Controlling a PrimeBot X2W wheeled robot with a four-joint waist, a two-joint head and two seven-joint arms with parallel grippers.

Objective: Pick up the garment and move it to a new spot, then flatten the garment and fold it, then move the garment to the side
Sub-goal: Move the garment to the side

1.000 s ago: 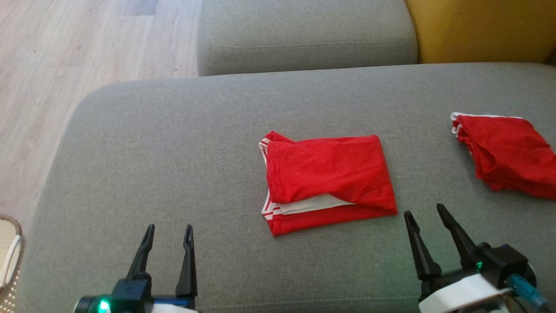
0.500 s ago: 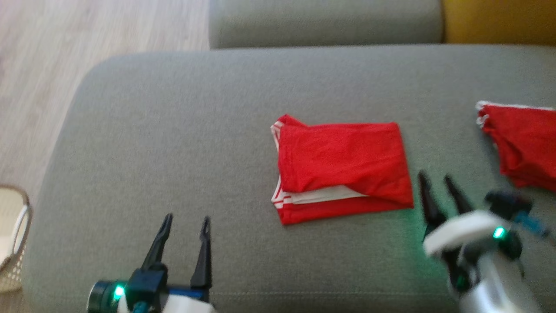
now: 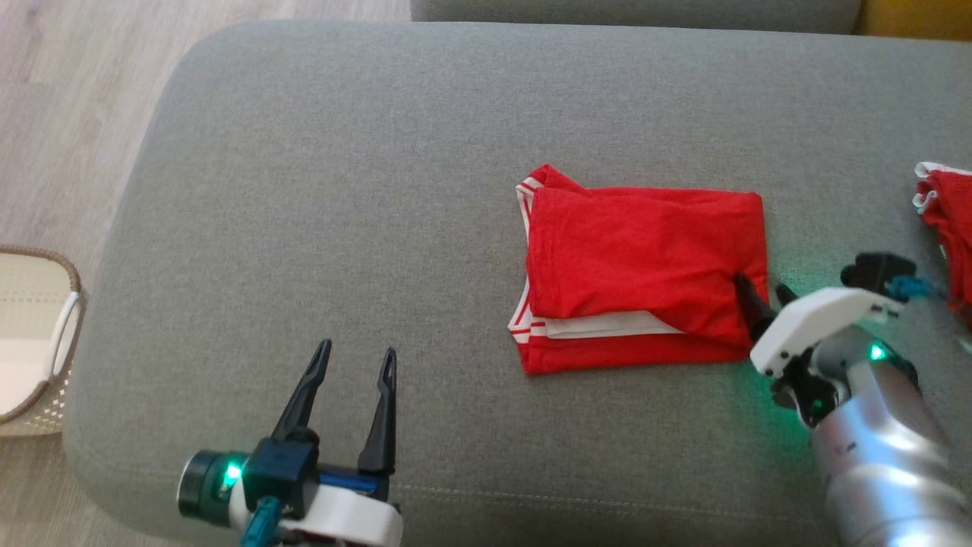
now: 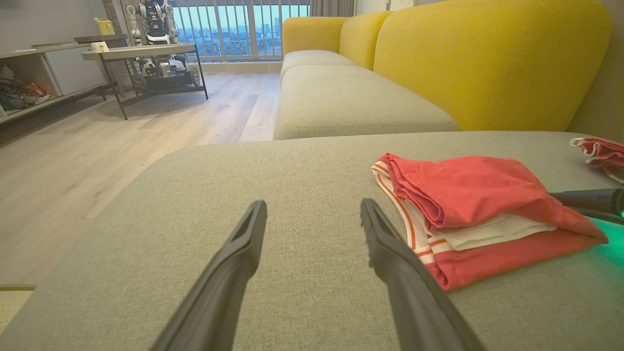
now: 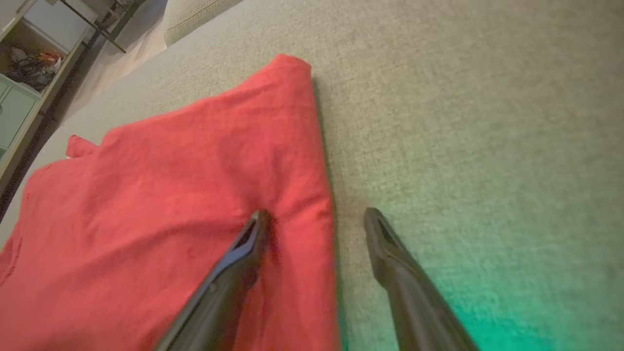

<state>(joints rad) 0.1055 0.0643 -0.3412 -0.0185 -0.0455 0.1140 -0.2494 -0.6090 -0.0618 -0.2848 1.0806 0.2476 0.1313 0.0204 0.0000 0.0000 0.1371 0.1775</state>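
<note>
A folded red garment (image 3: 645, 258) with white striped trim lies on the grey sofa seat (image 3: 342, 213). It appears at the right of the left wrist view as a stack, garment (image 4: 468, 195), and fills the left of the right wrist view, garment (image 5: 170, 195). My right gripper (image 3: 762, 292) is open at its right edge: one finger rests on the red cloth, the other over bare cushion, gripper (image 5: 317, 217). My left gripper (image 3: 357, 361) stands open over bare cushion, left of the garment, gripper (image 4: 314, 209).
A second red garment (image 3: 949, 220) lies at the far right edge of the seat. A woven basket (image 3: 34, 334) stands on the wooden floor at the left. Another grey seat (image 4: 351, 97) and yellow backrests (image 4: 487, 58) lie beyond.
The head camera has tilted and shifted. My right gripper has moved forward and left, from the cushion in front of the garment onto its right edge. The left gripper stays open.
</note>
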